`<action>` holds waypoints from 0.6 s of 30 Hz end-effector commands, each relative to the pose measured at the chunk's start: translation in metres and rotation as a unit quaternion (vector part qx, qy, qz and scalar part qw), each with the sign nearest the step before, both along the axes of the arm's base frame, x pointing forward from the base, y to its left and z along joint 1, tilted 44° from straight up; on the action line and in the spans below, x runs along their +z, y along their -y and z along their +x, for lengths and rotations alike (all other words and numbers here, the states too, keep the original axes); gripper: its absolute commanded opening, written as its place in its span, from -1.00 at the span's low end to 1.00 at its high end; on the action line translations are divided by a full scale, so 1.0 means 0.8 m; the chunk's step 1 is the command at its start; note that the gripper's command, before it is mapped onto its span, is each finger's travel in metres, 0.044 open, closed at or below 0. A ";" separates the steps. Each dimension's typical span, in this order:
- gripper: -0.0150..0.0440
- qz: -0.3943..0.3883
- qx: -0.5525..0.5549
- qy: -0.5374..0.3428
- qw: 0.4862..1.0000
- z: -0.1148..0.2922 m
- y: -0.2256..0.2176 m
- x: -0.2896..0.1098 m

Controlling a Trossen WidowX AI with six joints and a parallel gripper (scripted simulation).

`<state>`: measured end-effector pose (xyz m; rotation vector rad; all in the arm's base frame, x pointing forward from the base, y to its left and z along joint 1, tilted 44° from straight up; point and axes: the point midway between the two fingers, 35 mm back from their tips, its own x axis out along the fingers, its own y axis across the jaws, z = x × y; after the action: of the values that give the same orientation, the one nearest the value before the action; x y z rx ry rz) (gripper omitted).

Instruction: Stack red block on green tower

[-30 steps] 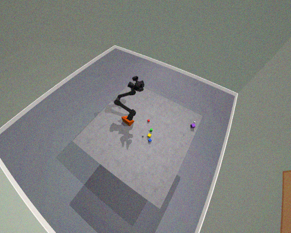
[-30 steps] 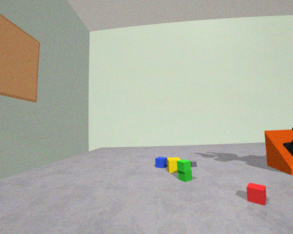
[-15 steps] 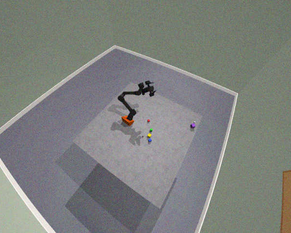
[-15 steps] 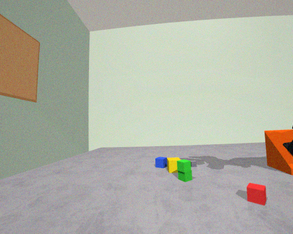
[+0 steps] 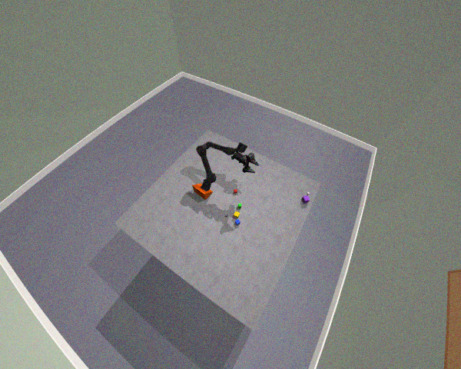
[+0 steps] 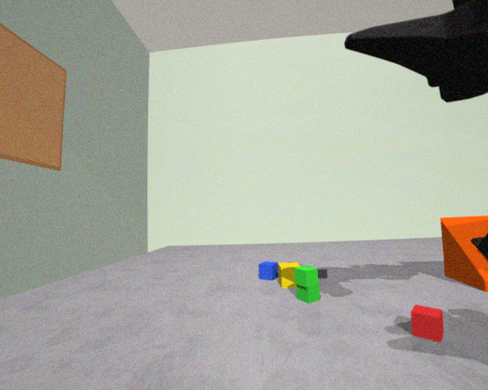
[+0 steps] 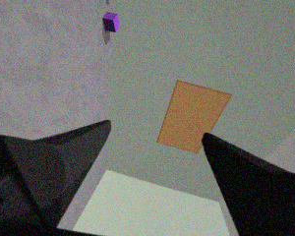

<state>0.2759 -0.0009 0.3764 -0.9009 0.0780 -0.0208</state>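
Observation:
The red block [image 5: 235,191] [image 6: 426,322] lies alone on the grey floor, near the arm's orange base [image 5: 202,191] [image 6: 467,252]. The green tower [image 5: 239,205] [image 6: 307,283] is two green blocks high and stands upright, a short way from the red block. My gripper [image 5: 252,164] [image 7: 156,130] is open and empty. It hangs high in the air, well above and beyond the red block, and points outward. In the exterior view only a black part of the gripper [image 6: 437,45] shows at the top right. The wrist view shows neither block.
A yellow block [image 5: 236,214] [image 6: 287,273] and a blue block [image 5: 237,221] [image 6: 267,270] lie right behind the green tower. A purple block [image 5: 305,198] [image 7: 111,22] lies far off near the mat's edge. An orange panel [image 6: 21,96] [image 7: 193,116] hangs on the wall.

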 end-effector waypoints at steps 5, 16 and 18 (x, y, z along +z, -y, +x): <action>1.00 0.217 0.021 -0.227 0.949 0.023 -0.016 -0.122; 1.00 0.537 -0.111 -0.501 0.669 -0.025 -0.041 -0.245; 1.00 0.585 -0.150 -0.534 0.592 -0.037 -0.047 -0.256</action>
<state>0.2584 0.0307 0.1816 0.3419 1.0920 0.2913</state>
